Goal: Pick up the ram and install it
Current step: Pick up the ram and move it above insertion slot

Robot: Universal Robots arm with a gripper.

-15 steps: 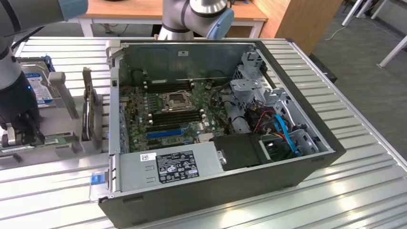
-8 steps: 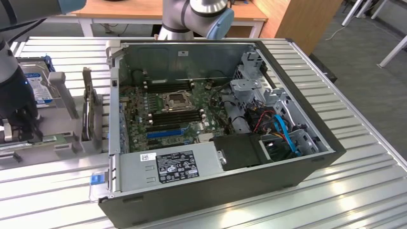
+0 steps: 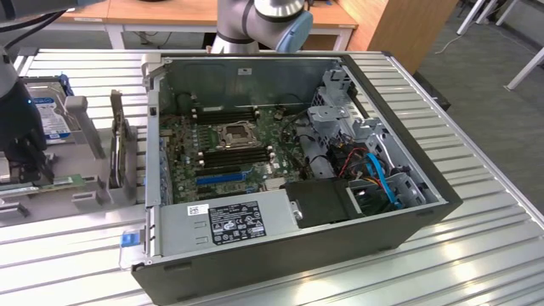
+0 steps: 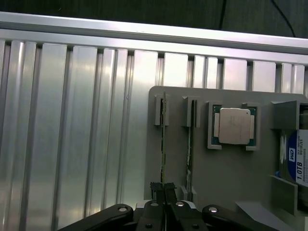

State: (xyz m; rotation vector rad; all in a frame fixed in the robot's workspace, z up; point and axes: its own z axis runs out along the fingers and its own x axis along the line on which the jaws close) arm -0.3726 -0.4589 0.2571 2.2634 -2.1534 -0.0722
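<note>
The ram (image 4: 162,139) is a thin green stick held on edge above a slot of the grey parts holder (image 4: 226,192). My gripper (image 4: 163,191) sits over one end of it, with both black fingertips (image 4: 156,188) pressed against the board's two faces. The stick is lifted clear of the holder's end bracket. A second similar stick (image 4: 189,144) stands parallel in the neighbouring slot. In the exterior view, my gripper (image 3: 30,169) hangs over the holder (image 3: 85,197) at the exterior view's left, where a green strip of the ram (image 3: 51,185) shows. The motherboard's black memory slots (image 3: 228,155) lie inside the open case.
The open computer case (image 3: 281,166) fills the middle of the ribbed aluminium table (image 3: 476,255). On the holder are a processor chip (image 4: 234,126), a hard drive (image 4: 298,159) and an upright dark expansion card (image 3: 119,143). The arm's base (image 3: 255,25) stands behind the case.
</note>
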